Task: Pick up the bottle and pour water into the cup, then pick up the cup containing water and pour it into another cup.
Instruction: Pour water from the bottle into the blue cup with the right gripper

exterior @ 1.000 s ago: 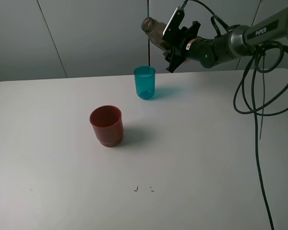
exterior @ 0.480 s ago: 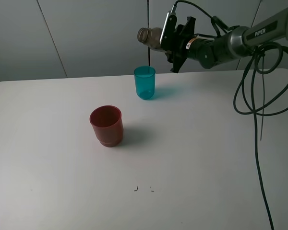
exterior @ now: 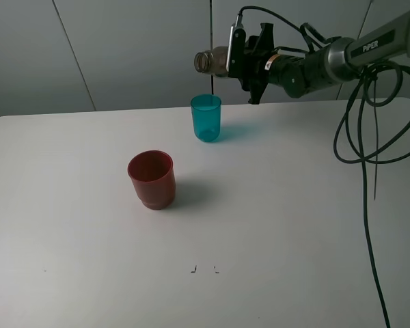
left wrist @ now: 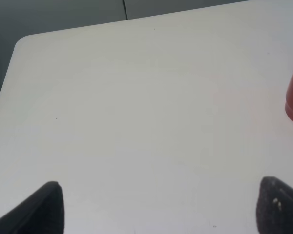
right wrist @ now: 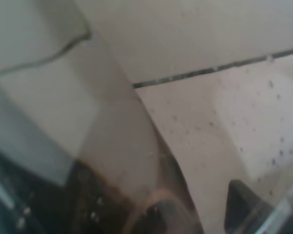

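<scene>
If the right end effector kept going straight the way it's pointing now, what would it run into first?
Probably nothing nearby. The right end effector, shut on the smoky grey-brown translucent plastic bottle, points sideways above the small teal translucent plastic cup, so it should pass over it; depth is unclear.

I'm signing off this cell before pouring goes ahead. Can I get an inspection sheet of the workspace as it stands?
Surface: white table; two tiny dark marks near the front.
Job's things: bottle held in the air, tipped about level, its mouth seemingly over the upright teal cup; no stream visible. Red cup upright, apart from the teal one, nearer the front.
Clutter: nothing seen.
Pincers: right pincer shut on the bottle; left pincer open, holding nothing, above bare table.
Cables: black cables loop down from the right arm at the table's right side.
Surroundings: grey wall panels behind.
</scene>
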### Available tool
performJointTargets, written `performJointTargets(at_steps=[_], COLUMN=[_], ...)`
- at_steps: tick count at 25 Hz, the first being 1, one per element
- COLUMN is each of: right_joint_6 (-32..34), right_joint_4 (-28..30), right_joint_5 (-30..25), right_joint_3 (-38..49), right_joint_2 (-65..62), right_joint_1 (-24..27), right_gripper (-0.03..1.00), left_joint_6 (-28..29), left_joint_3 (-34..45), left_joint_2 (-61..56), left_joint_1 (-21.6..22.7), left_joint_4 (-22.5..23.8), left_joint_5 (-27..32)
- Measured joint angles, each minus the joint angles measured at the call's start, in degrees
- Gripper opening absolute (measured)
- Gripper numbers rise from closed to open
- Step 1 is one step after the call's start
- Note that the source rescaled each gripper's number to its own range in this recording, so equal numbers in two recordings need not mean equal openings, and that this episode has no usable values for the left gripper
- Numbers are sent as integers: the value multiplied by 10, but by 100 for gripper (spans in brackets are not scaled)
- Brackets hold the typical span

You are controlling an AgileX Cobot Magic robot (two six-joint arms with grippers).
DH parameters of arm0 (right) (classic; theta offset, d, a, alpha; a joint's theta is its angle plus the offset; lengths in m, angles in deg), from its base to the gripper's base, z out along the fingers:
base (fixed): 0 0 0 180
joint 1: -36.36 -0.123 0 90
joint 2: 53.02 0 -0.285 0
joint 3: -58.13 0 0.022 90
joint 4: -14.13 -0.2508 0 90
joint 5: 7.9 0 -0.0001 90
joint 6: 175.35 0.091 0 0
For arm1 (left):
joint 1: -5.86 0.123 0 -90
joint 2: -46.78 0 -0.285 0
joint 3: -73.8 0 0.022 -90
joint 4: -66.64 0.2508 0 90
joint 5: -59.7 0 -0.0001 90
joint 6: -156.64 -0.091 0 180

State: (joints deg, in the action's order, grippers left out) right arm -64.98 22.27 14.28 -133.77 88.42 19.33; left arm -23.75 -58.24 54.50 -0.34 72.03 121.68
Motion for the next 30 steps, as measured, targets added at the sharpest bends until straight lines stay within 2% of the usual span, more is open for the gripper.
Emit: performJointTargets(at_steps=[8, 21, 30], right_joint_6=[-61, -67, -110], right_joint_4=[-30, -31, -31], right_joint_5=[1, 1, 1], right_joint_3=[0, 0, 0], right_joint_2=[0, 0, 0], right_joint_1=[0, 17, 21], right_gripper=[1, 1, 1], left_joint_6=[0, 0, 0], left_joint_3=[0, 0, 0], left_joint_2=[0, 0, 0], left_joint_1=[0, 0, 0], left_joint_4=[0, 0, 0], left_joint_5=[0, 0, 0])
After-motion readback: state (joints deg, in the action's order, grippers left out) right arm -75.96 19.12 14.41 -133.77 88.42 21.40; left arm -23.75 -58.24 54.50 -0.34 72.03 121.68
